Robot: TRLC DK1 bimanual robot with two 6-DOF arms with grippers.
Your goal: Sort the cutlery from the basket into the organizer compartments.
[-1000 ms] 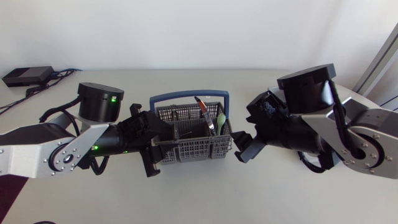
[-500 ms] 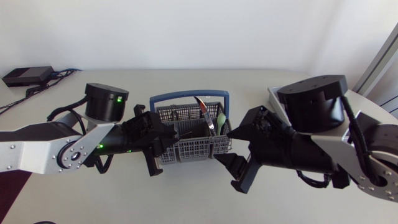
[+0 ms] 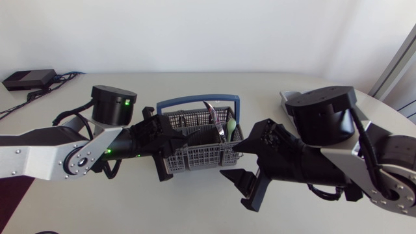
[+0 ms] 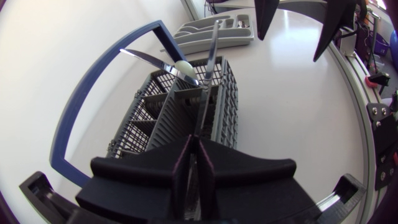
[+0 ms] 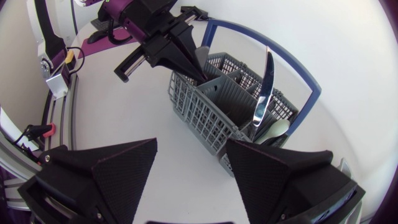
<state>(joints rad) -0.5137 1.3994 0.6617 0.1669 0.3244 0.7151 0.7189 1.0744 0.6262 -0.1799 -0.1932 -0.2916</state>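
Over the last second my right arm (image 3: 338, 162) has swung from the basket's right end down toward the lower centre of the head view. My left arm (image 3: 58, 153) has pushed a little further right, into the basket.

The table (image 3: 195, 84) lies broad around the work, and its far edge, along the upper part of the frame, is well apart from the basket. The grey basket (image 3: 195, 151) sits mid-frame, with its blue handle (image 3: 195, 99) arching at the far side. The organizer (image 4: 231, 31) lies at the upper right, mostly hidden behind my right arm in the head view.

My left jaws are closed on a slim metal piece (image 4: 208, 81) standing in the basket's left half. My right jaws stand wide open and empty, just in front of the basket's near wall. A knife (image 3: 213, 117) and a pale green spoon (image 3: 231, 123) lean in the right end.

I judge the step in hand to be drawing this piece out. I should lift along its own line until its tip clears the dividers, then come away on the near side, clear of the blue handle. The basket looks light and may ride up with the piece; my right jaws are well placed to steady its wall. The way to the organizer crosses my own right arm, so that arm must give room or take the piece over.
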